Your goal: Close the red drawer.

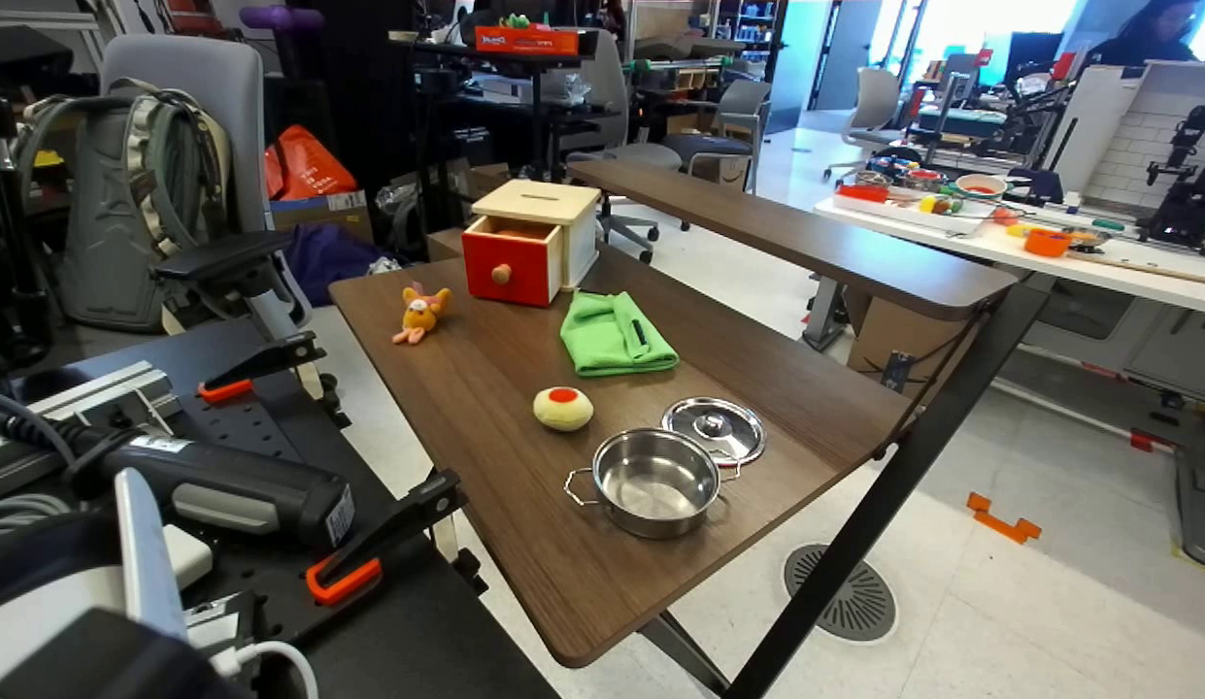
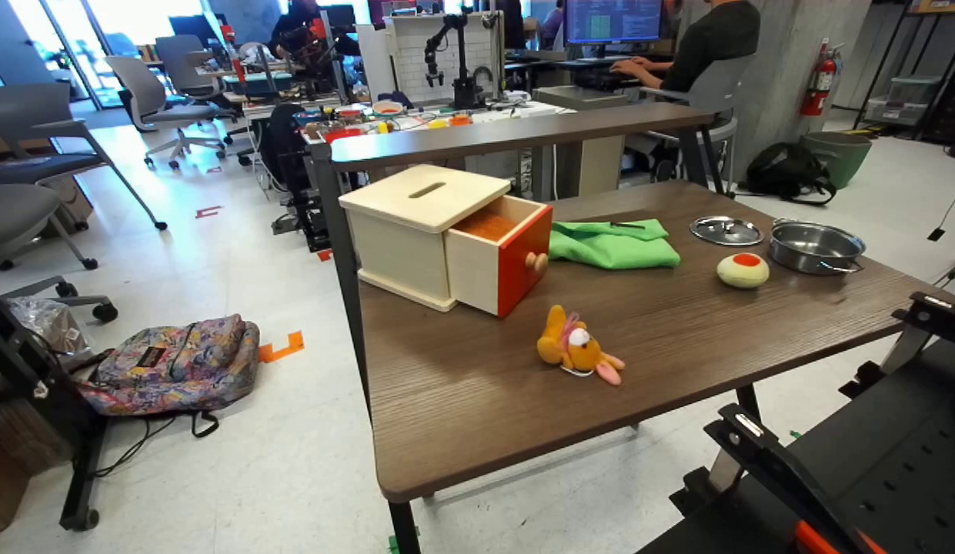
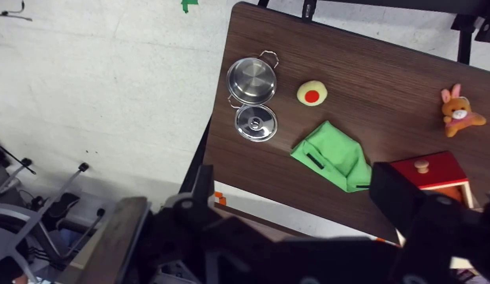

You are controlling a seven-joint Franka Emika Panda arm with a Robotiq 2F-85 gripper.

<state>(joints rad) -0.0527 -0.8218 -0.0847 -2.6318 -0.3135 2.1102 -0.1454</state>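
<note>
The red drawer (image 1: 484, 264) is in a small box with a light tan wooden top at the table's far end. It is pulled partly open, with something orange inside. It also shows in an exterior view (image 2: 515, 271), with its wooden knob facing out. In the wrist view the red front (image 3: 438, 167) and knob are at the lower right, partly hidden by a finger. My gripper (image 3: 293, 171) is open and empty, its black fingers wide apart, above the table and apart from the drawer. The gripper is out of view in both exterior views.
A folded green cloth (image 1: 617, 335) lies beside the drawer box. An orange plush toy (image 2: 577, 350) lies in front of the drawer. An egg-like toy (image 3: 312, 93), a steel pot (image 3: 252, 81) and its lid (image 3: 256, 123) are farther along. A raised shelf (image 1: 786, 233) borders the table.
</note>
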